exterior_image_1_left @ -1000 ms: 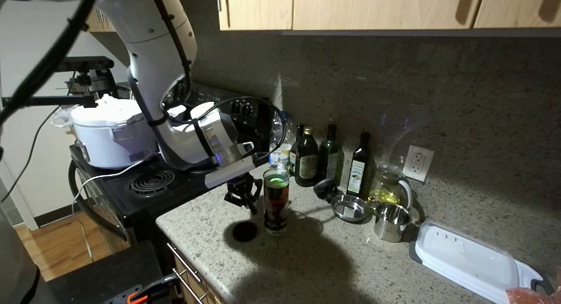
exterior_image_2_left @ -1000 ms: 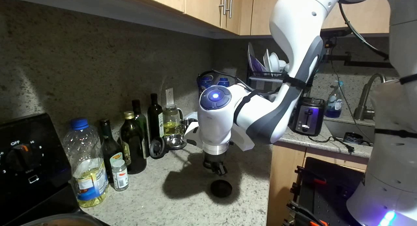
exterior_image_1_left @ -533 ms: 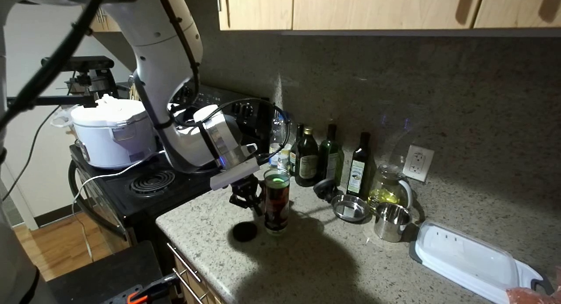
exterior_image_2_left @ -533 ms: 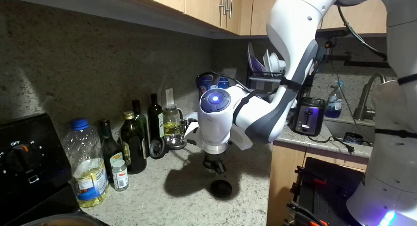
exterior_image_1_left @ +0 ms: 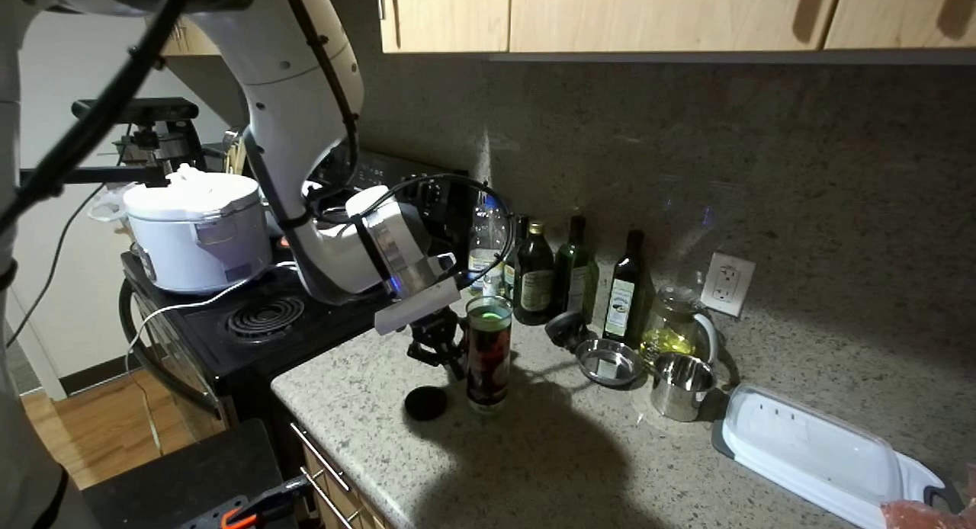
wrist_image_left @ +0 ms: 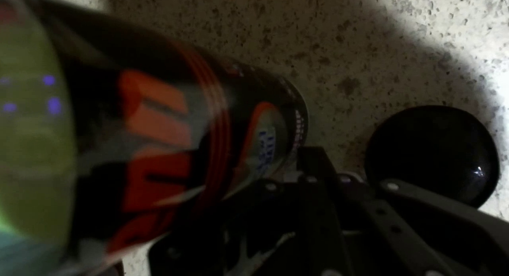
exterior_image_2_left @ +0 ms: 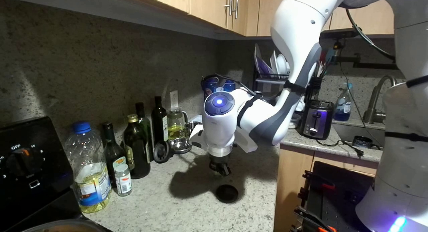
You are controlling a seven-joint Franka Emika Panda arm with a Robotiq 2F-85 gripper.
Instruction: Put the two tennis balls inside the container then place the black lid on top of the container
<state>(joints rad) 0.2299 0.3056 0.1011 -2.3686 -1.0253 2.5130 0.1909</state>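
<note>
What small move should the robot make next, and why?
Probably ease the shut gripper away from the container and toward the black lid: a tennis ball shows near the container's top, while the lid lies on the counter beside it. Whether a second ball sits below, I can't tell.

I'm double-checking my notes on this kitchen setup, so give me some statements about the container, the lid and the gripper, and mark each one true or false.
A tennis ball shows inside the container. True.
The black lid lies on the countertop. True.
The container is lying on its side. False: it stands on the countertop.
The gripper is beside the container. True.
The gripper is wide open. False: it is shut.
The black lid caps the container. False: it lies beside the container, apart from it.
</note>
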